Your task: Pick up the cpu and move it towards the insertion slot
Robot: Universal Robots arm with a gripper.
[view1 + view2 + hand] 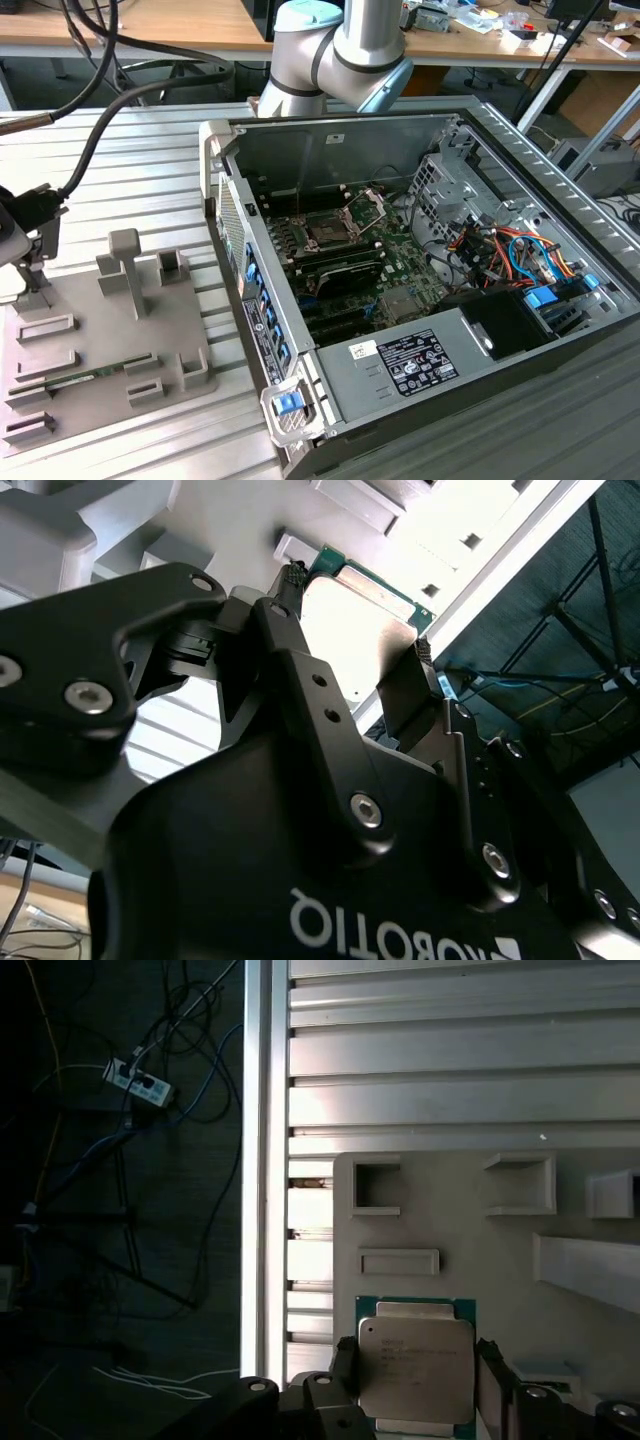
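The jaws of the gripper (417, 1355) are clenching the cpu (415, 1362). In both wrist views one fingertip (346, 1358) is pressing on each of two opposite edges, with no gap showing. The silvery lid is facing the first wrist camera, with a thin green border showing around it.

The cpu is sitting over the grey tray (100, 312), near the tray's edge. Shallow rectangular recesses (398, 1261) and raised blocks are lying just beside it. Whether the chip is resting on the tray or hanging just clear of it is not something the views are settling.

In the exterior view the gripper is reaching in at the exterior view's left and is being cut off by the frame edge, so the chip itself is hard to make out there. That view is giving the wider layout. The tray is lying on the ribbed metal table (150, 180), and the open computer case (300, 150) is standing beside it, toward the exterior view's right. The insertion slot (330, 228) is lying inside the case, well apart from the cpu, with its metal bracket (367, 205) tilting up. The case's side wall (255, 300) is rising between tray and slot, and a thick black cable (105, 135) is arching above the table.

The first wrist view is adding the table's edge and a power strip (135, 1081) with loose wires on the dark floor.
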